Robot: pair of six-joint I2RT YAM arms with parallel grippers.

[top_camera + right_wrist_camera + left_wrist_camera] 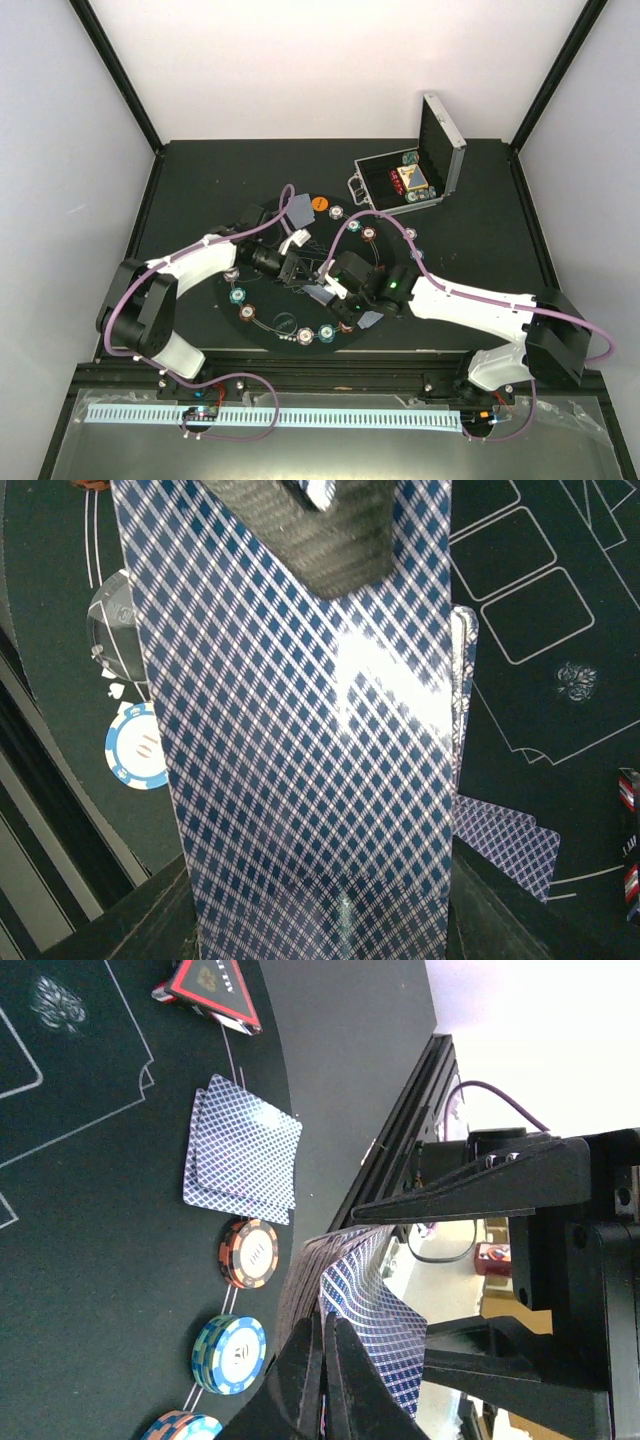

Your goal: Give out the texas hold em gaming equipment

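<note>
The left gripper [325,1345] is clenched on the edge of 1 card [368,1325] of the deck [300,730]. The right gripper [318,930] grasps that deck above the middle of the mat [265,300]. 2 cards [240,1150] lie at the mat's near-right edge, beside chip stacks [248,1252].

My left claw [324,1360] and right claw [330,290] meet above the middle of the mat [270,300], the deck [300,730] between them. Chip stacks [238,296] ring its rim, a pair of cards [240,1150] lying between the triangle marker [210,985] and one stack. The case [410,180] sits behind and right, off the mat.
</note>
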